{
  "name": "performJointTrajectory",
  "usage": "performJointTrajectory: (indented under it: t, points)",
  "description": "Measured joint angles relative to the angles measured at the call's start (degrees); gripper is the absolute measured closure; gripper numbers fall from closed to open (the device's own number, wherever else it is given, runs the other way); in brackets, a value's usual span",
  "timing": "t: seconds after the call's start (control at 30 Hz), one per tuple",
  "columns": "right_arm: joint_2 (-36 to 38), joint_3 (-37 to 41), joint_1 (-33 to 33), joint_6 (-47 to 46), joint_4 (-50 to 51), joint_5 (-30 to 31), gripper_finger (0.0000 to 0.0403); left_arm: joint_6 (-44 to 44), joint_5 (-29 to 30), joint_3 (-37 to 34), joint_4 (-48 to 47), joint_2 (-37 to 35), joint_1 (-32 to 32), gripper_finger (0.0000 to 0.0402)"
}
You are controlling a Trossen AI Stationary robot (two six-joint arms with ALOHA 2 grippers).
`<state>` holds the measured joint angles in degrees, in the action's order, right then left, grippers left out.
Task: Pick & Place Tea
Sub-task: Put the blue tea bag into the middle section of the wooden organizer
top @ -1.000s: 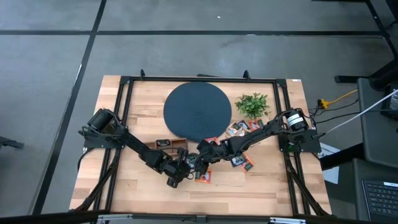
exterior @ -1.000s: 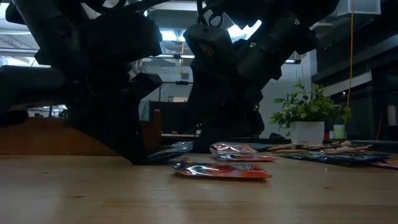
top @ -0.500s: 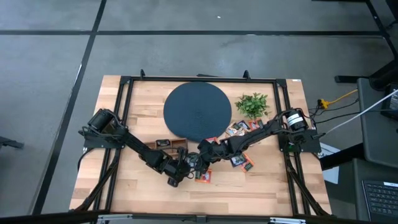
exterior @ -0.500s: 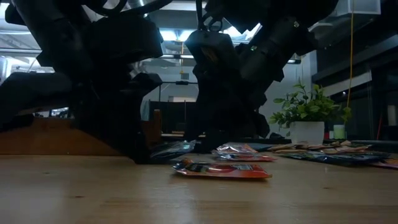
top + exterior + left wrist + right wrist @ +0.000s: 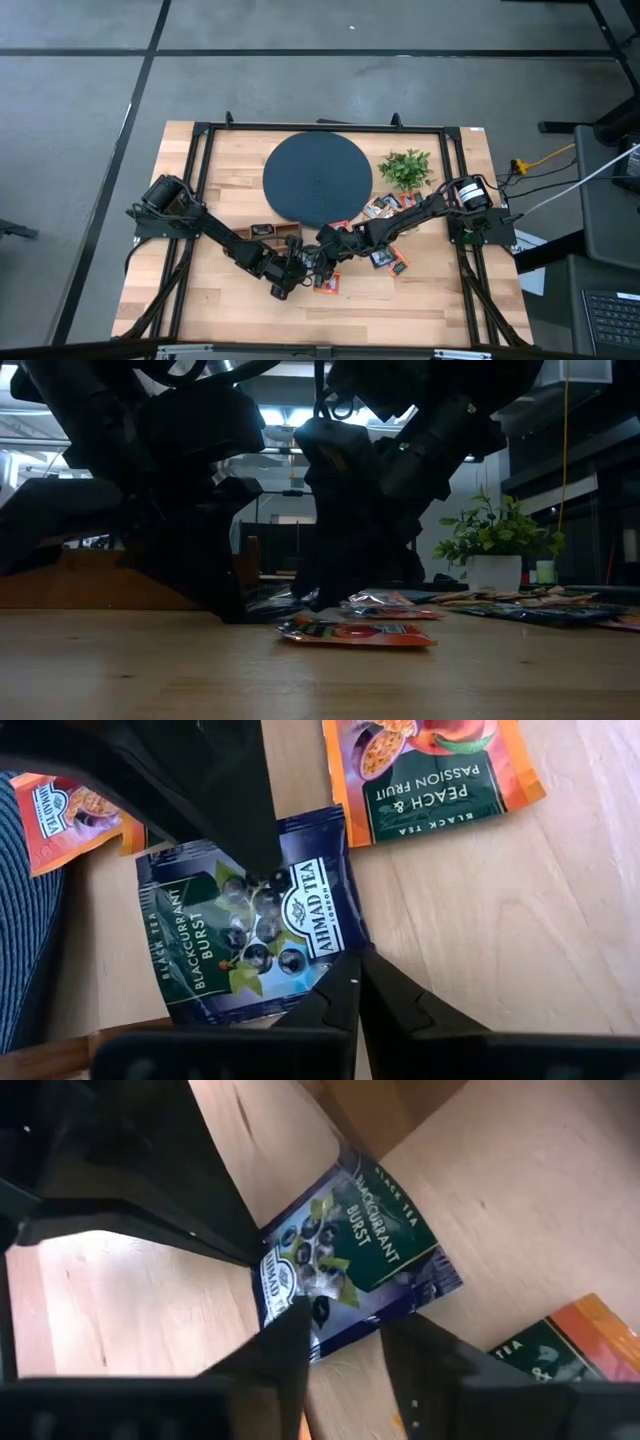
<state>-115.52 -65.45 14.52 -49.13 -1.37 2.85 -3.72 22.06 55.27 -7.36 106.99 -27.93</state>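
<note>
**Both grippers met over a blackcurrant sachet near the tabletop's front edge**

The left gripper point(image 5: 355, 982) had its two dark fingers pressed together on the edge of a dark blue-green flat square tea sachet point(image 5: 245, 935) printed with blackcurrants. The right gripper point(image 5: 345, 1342) reached the same sachet point(image 5: 345, 1250) from the opposite side, its fingers set narrowly apart with the sachet's edge lying between them; whether they touched it could not be told. In the left wrist view one of the right arm's fingers crossed over the upper part of that sachet.

In the high view the left gripper point(image 5: 300, 266) and the right gripper point(image 5: 322, 252) sat almost touching, in the middle of the light wooden tabletop point(image 5: 430, 300) and toward its front edge, just in front of the large round dark disc point(image 5: 317, 178). An orange-red flat sachet printed with peach and passion fruit point(image 5: 430, 765) lay flat on the wood just beside the dark one; in the low view it point(image 5: 358, 632) lay nearest the front edge. Another orange sachet point(image 5: 70, 815) lay partly on the disc's rim.

More sachets point(image 5: 385, 205) were scattered along the right arm, between the disc and the small green leafy plant in a white pot point(image 5: 406, 167) near the tabletop's rear right. A small brown wooden box point(image 5: 268, 231) stood beside the left arm, near the disc's front.
</note>
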Motion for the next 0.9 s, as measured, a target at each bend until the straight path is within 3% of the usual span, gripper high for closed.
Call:
performJointTrajectory:
  t: [0.23,0.67,0.9]
  points:
    - [0.0,0.0,0.0,3.1,-0.2,0.0,0.0393,-0.4,-0.5,0.1,-0.1,-0.1,0.0,0.0386]
    - [0.0,0.0,1.9,9.5,0.7,1.6,0.0398,-6.6,-2.7,0.2,-2.3,-1.1,-0.1,0.0349]
    - [0.0,0.0,4.1,13.1,-0.1,7.1,0.0399,-15.4,-3.5,0.1,-7.7,-9.8,-0.1,0.0318]
